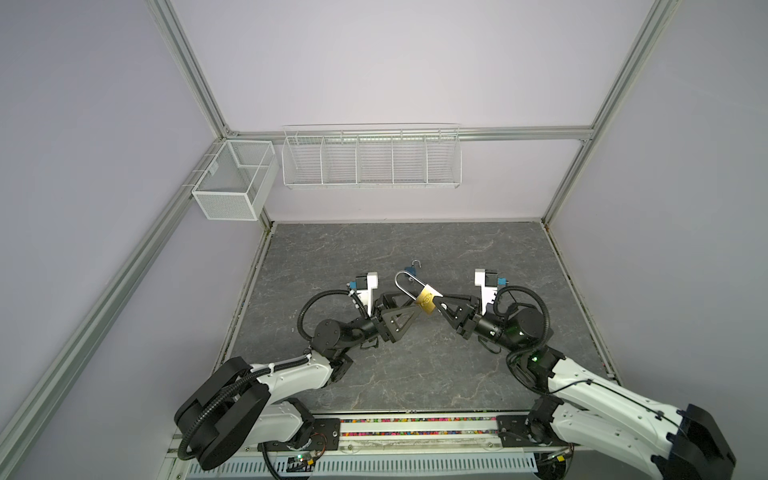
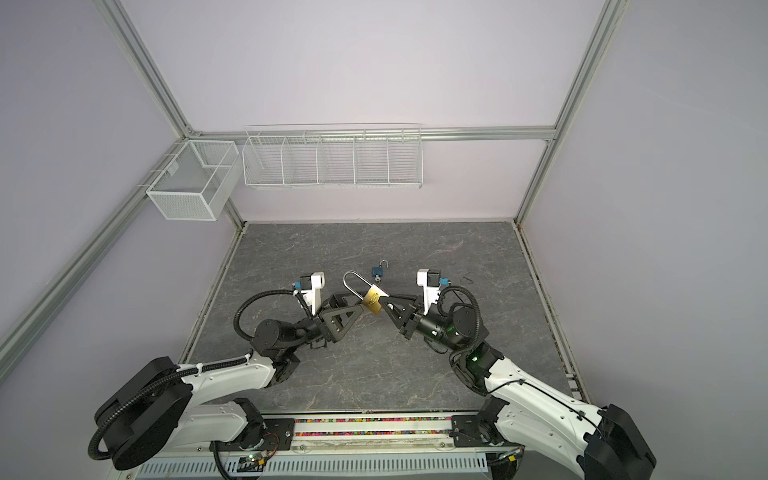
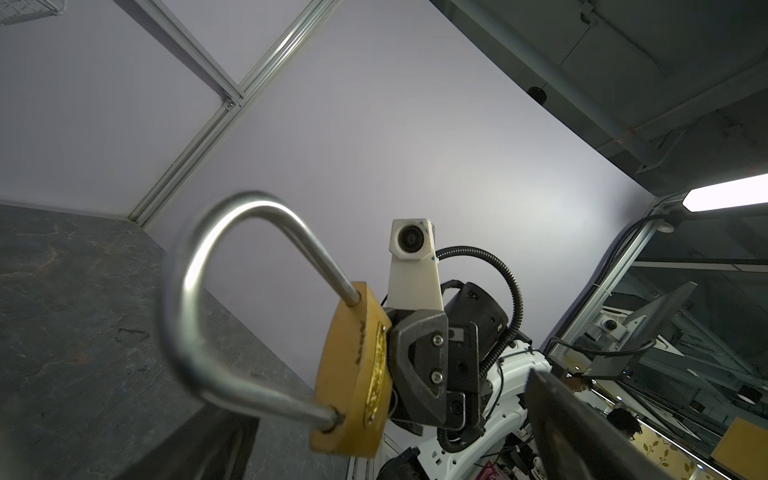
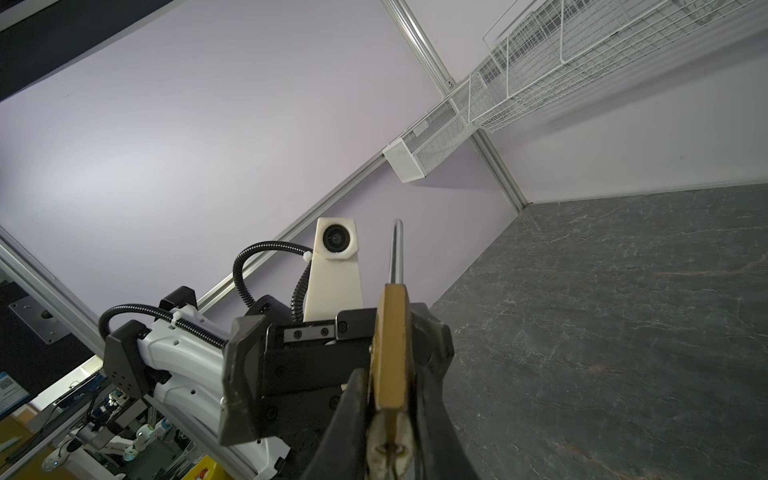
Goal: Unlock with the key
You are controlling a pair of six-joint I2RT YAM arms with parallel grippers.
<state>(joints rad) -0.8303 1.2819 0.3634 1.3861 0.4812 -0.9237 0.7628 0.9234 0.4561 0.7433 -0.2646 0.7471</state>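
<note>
Closest to the right wrist lens sat the padlock (image 4: 390, 332), edge-on, a thin brass slab with its pale underside almost against the glass. I saw a dark slot in that underside, too blurred to tell what sat in it. The right end effector (image 4: 390, 399) was clamped on the brass body, one finger on each flat face.

Facing it, the left end effector (image 4: 338, 353) had its fingers spread wide and gripped nothing. One finger stood well clear to the side and the other showed just behind the brass.

The left wrist view gave me what that view hid: the broad brass face with a raised label, and the long steel shackle (image 3: 187, 291) as a full loop. Both of its legs ran into the body, so it looked locked.

In both top views I placed the padlock in the air over the middle of the grey marbled surface (image 1: 374, 374), between the two end effectors. Its shackle leaned away toward the back wall. Only there did I see a small blue lock (image 1: 413, 271) lying on the surface just beyond, its hook swung open.
</note>
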